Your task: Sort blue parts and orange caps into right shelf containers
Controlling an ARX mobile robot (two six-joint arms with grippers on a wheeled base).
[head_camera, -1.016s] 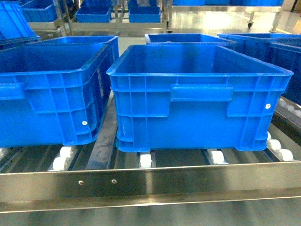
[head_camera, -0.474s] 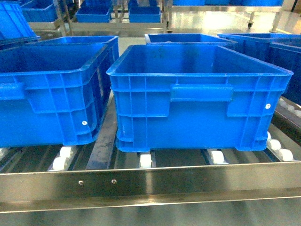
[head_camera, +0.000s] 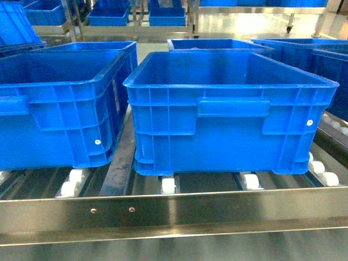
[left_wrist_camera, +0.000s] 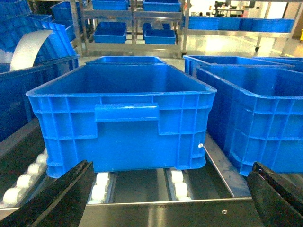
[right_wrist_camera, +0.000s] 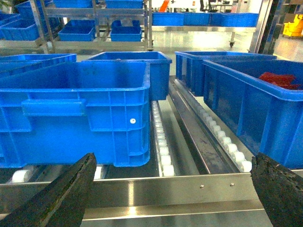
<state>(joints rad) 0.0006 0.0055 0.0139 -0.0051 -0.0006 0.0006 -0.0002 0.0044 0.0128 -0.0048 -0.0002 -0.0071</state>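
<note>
bins (head_camera: 228,114) (head_camera: 60,109) open on top, reachable from above | narrow gap between them | front rail (head_camera: 174,209) bars low approach | rollers (head_camera: 168,186) beneath

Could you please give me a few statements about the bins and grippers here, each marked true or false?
1. The front bin sits on white rollers. True.
2. The left gripper is shut on a blue part. False: its fingers are spread, holding nothing.
3. The right-hand bin in the right wrist view holds something red. True.
4. The right gripper is inside a bin. False: it is open, in front of the steel rail.
</note>
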